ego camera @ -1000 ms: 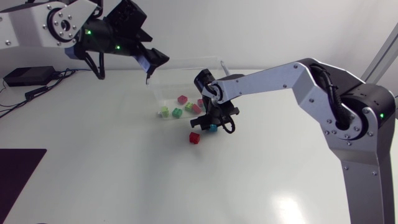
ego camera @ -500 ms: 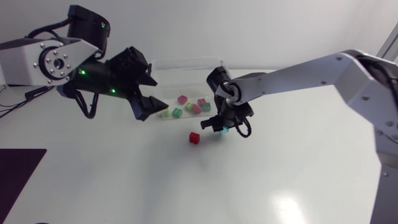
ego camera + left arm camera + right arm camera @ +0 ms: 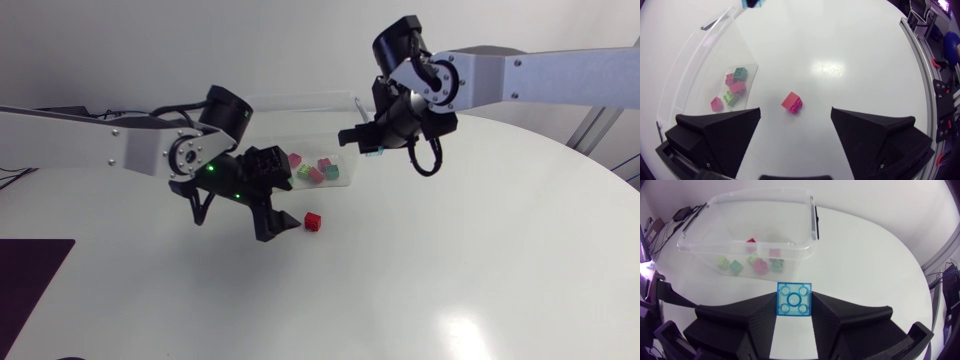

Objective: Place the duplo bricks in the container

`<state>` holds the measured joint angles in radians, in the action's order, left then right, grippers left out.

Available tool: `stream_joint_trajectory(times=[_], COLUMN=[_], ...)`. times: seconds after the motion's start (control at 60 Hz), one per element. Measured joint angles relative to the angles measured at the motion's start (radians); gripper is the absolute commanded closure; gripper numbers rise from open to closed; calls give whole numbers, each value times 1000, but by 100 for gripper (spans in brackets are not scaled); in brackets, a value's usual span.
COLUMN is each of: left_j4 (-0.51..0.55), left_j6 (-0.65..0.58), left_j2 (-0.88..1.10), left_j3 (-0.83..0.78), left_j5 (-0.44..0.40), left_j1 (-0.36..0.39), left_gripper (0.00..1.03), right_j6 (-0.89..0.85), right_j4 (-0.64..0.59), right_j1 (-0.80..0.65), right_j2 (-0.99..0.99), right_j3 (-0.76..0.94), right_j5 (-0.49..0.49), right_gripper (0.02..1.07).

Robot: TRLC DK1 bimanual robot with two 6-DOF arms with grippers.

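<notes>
A clear plastic container (image 3: 342, 101) stands at the back of the table with several pink and green bricks (image 3: 312, 171) inside. My right gripper (image 3: 368, 146) hangs in front of the container and to its right, shut on a translucent blue brick (image 3: 794, 299), with the container (image 3: 813, 221) ahead of it and below. A red brick (image 3: 313, 221) lies on the table in front of the container. Just left of that brick, low over the table, is my left gripper (image 3: 277, 222). In the left wrist view the gripper (image 3: 795, 112) is open and the red brick (image 3: 792, 103) lies just ahead of its gap.
A dark mat (image 3: 25, 275) lies at the table's front left corner. White tabletop (image 3: 420, 280) stretches to the front and right. In the left wrist view the container's wall (image 3: 700, 65) curves past the gripper's left finger, close to it.
My right gripper closed on the blue brick and lifted it from the table, in front of the container and to its right. The left arm swung down from high up near the container's left end to the red brick.
</notes>
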<state>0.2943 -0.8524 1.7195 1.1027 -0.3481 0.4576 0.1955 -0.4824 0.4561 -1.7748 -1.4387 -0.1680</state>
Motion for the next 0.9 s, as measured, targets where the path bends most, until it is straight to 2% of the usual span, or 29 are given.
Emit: stream_joint_trajectory(times=[0.233,0.633,0.783,0.9], left_j4=[-90,-97,-29,87], left_j6=[-63,-227,-269,-315], left_j2=[96,217,272,320], left_j3=[2,92,179,263], left_j5=[16,16,16,16], left_j1=[37,42,42,42], left_gripper=[5,6,7,7], right_j6=[-8,-9,-9,-9], right_j4=[-4,-3,2,8], right_j1=[-15,-32,-32,-36], right_j2=[-21,-119,-137,-150], right_j3=[-142,-230,-252,-275], right_j5=[40,74,93,95], right_gripper=[83,83,83,83])
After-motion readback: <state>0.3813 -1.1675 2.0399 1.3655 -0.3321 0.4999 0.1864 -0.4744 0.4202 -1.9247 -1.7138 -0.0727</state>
